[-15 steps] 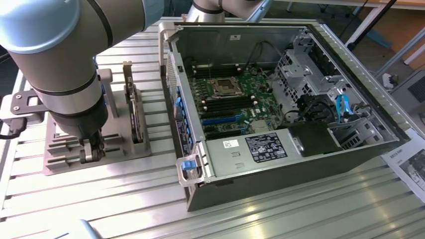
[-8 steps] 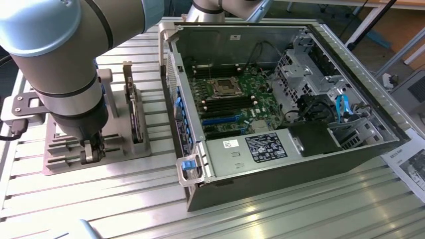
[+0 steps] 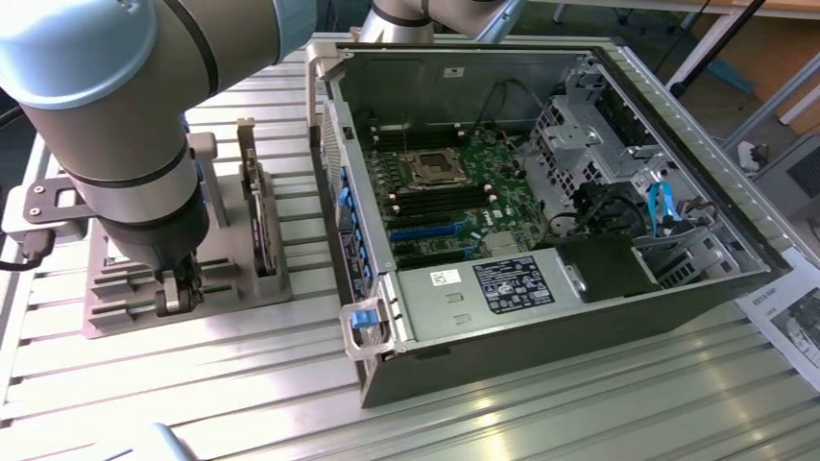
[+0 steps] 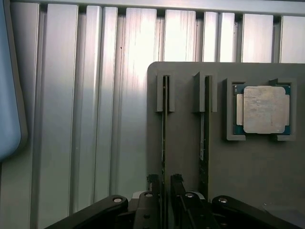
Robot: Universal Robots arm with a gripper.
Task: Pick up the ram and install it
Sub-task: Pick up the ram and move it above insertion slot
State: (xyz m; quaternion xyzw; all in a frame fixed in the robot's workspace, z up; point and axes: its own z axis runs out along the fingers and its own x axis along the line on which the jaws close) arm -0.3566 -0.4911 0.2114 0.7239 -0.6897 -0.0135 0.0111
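Holds the gripper [image 4: 165, 179] open, one finger each side of the ram [image 4: 164, 129], standing on edge in the grey holder [image 4: 183, 143]. Looks thin, light, stiff, easy to snap. Best pinched on its flat sides.

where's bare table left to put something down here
Bare slatted table runs along the exterior view's lower edge, bordered by the grey holder and computer case. The strip between them is narrow. Crowded: the holder, where the gripper straddles a ram stick.
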